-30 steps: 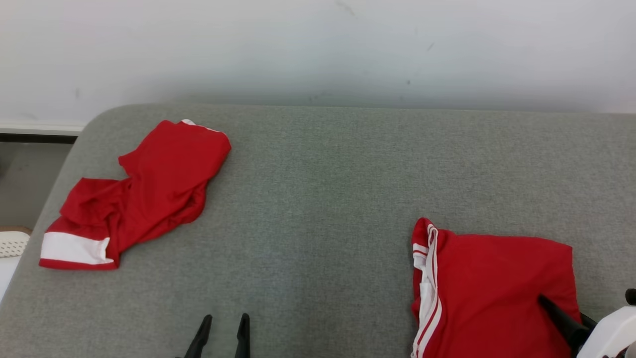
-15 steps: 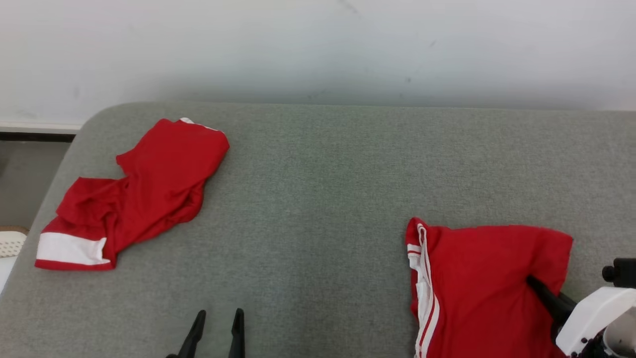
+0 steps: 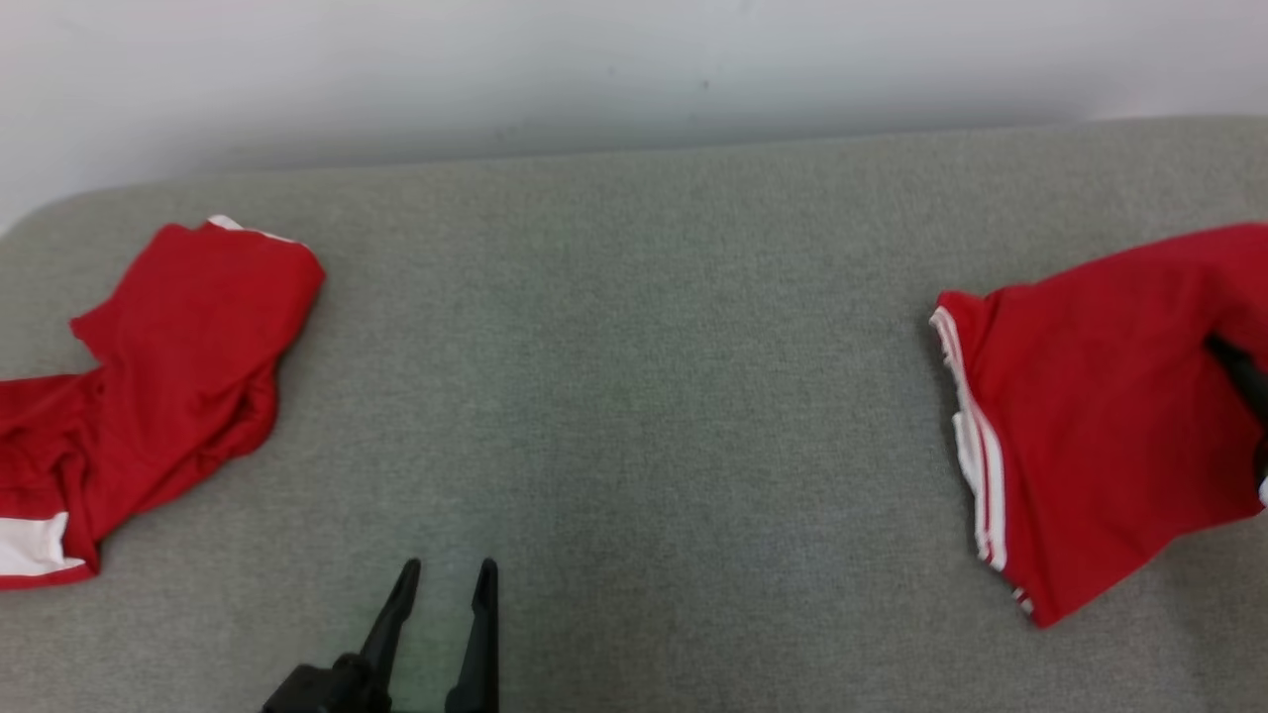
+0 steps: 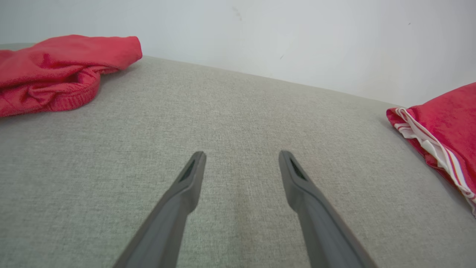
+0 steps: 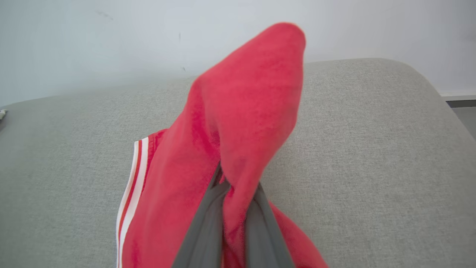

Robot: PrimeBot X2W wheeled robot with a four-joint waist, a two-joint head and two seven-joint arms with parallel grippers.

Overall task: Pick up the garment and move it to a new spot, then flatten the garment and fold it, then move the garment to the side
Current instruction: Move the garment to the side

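Red garment (image 3: pixel 1090 416), white-striped hem, far right: one end raised in a peak, clamped in right tool (image 5: pixel 238 186), rest draping down to grey surface (image 3: pixel 634 396).

Table (image 3: pixel 634 347) in front of wall (image 3: pixel 634 59). Left garment (image 3: pixel 168 366) on table, far left. Right garment (image 3: pixel 1090 416) far right, well apart. Left end effector (image 3: pixel 449 566) at front, between garments, over bare table. Right end effector (image 5: pixel 237 193) at right garment's right side, fabric between its fingers.

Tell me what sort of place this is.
Probably an indoor room set up for folding clothes: a wide grey fabric-covered pad against a bare white wall, a crumpled red garment at one end, a striped red garment at the other.
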